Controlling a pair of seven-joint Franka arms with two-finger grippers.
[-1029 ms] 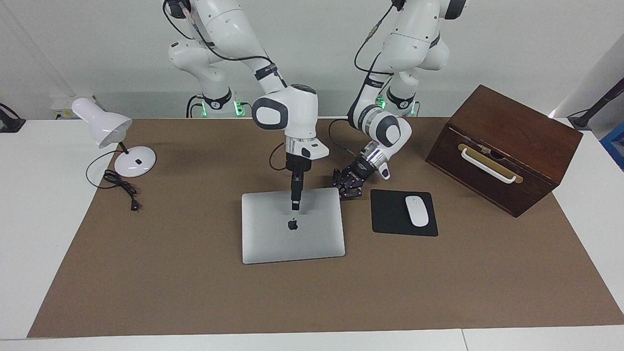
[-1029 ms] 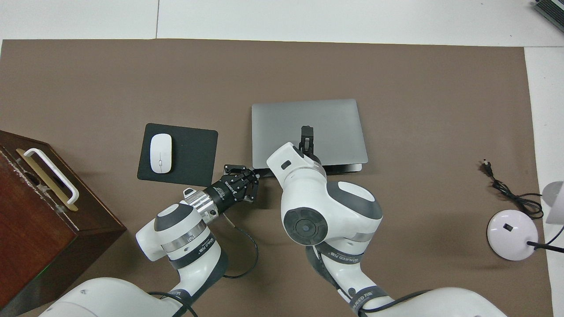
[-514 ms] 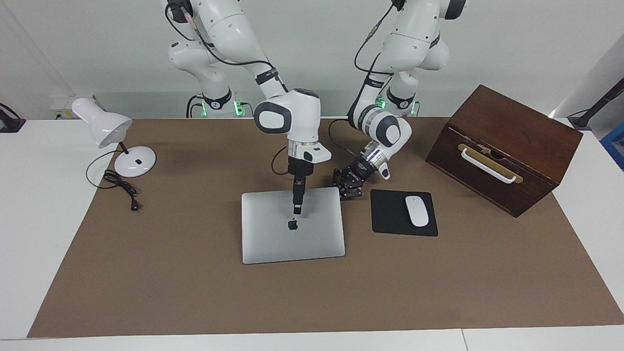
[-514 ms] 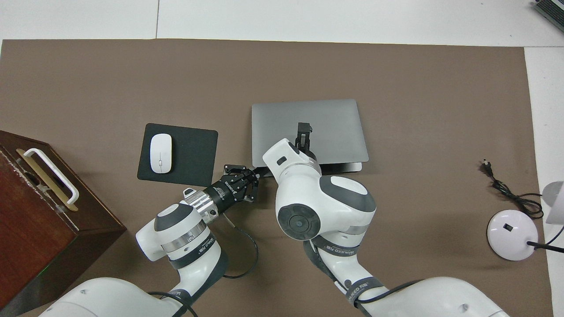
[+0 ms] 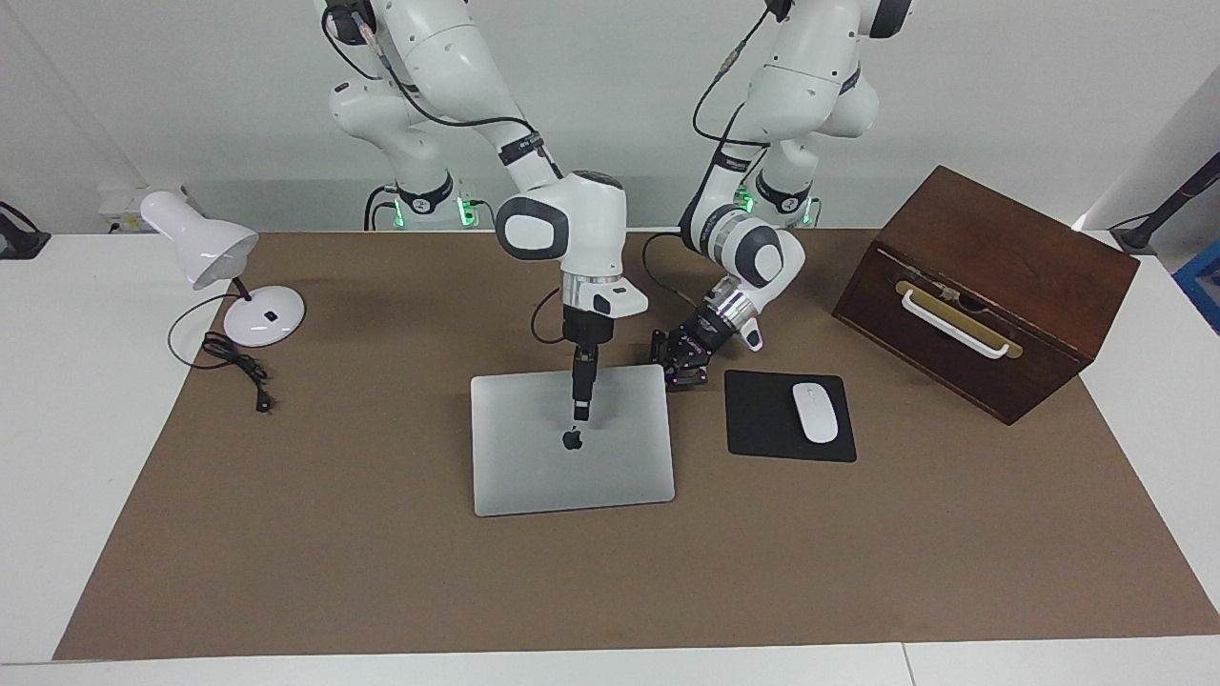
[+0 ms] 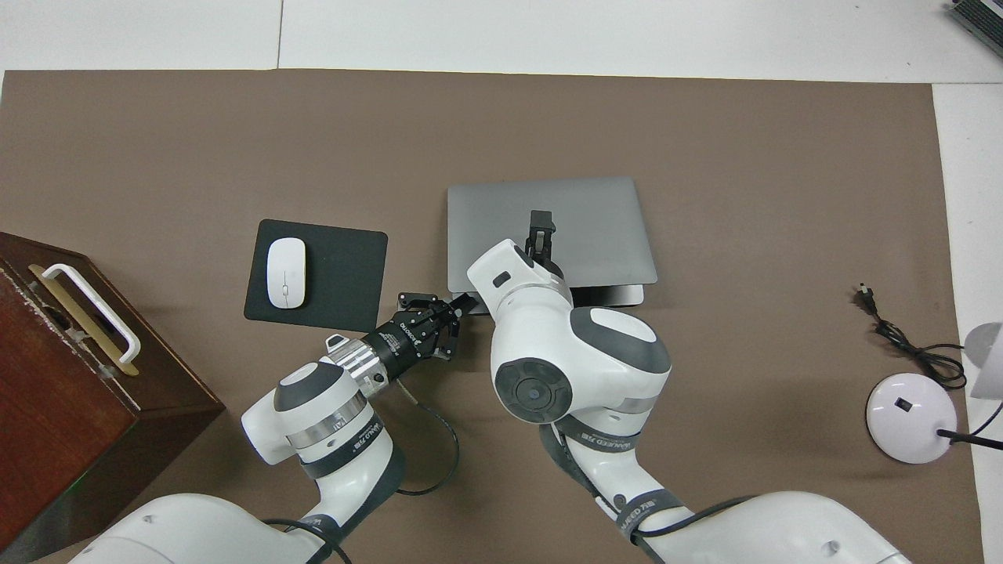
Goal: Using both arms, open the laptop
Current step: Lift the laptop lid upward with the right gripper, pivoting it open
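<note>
Currently catalogued: laptop (image 5: pixel 572 453), flat on the brown mat beside the mouse pad (image 5: pixel 762 419), lid barely lifted at the robot-side edge. Stiff, smooth, slippery metal, fairly heavy, hinged; I judge the thin front lip the only purchase. My right gripper (image 5: pixel 579 412) stands upright with its tip on or just above the lid, fingers wide open. My left gripper (image 5: pixel 679 374), pinched closed, sits at the laptop's near corner.

Two white jointed arms (image 5: pixel 572 229) with rounded grey-capped joints, silver wrist rings and looping black cables end in small black grippers, green lights glowing at their bases.
</note>
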